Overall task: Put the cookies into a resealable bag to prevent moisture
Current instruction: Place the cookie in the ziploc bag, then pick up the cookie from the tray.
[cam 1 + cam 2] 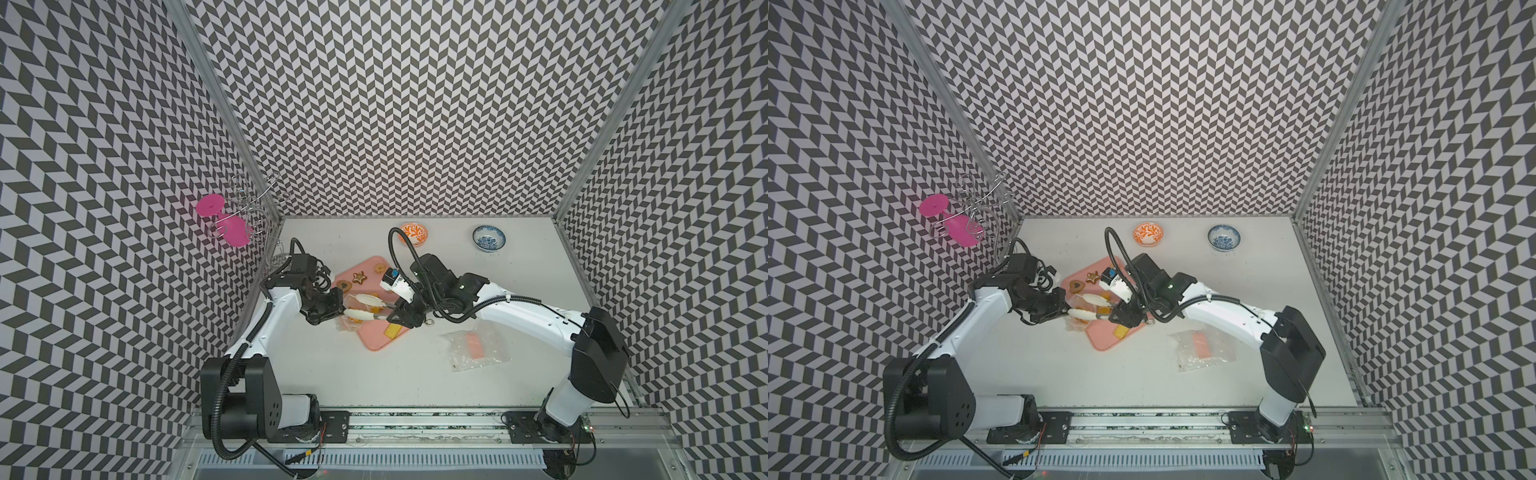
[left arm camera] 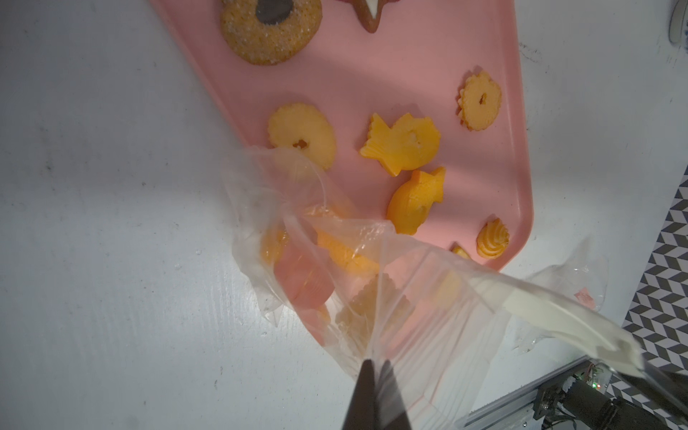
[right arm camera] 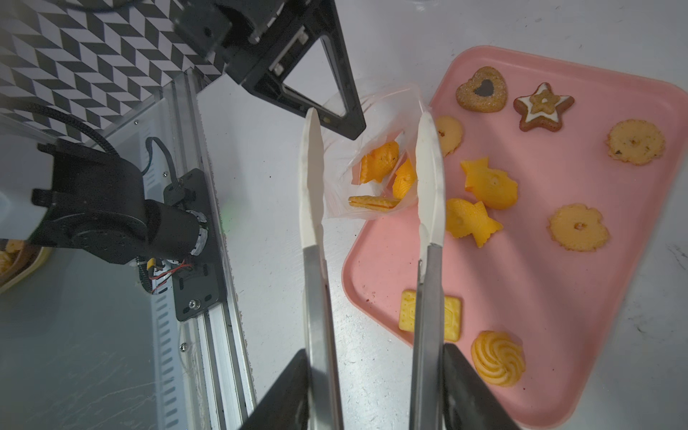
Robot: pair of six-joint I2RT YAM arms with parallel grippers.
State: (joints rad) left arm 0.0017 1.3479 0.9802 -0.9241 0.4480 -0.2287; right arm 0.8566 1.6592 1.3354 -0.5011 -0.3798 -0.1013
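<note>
**Top views.** A pink plastic tray with rounded corners lies mid-table, between the arms. L gripper and R gripper face each other over its left edge. The resealable bag, clear thin film, hangs at that edge. A second bag, crumpled and clear w/ an orange piece inside, lies well apart on the R side. At the back stand a glazed orange bowl and a blue bowl; their contents can't be told.

**L wrist view.** L gripper is clenched on the resealable bag's rim. The film is creased and translucent, and orange shapes show through it.

**R wrist view.** R gripper grasps the tongs, which have steel arms and matte white tips. The tips are spread either side of the bag mouth w/ nothing between them. The cookies are split between bag and tray.
- **In the bag:** a fish, a cracker on edge and one more orange piece.
- **On the tray:** a sugared heart w/ dark ctr, an iced brown star, three scalloped rounds, two fish, a square cracker and a ridged swirl.
</note>
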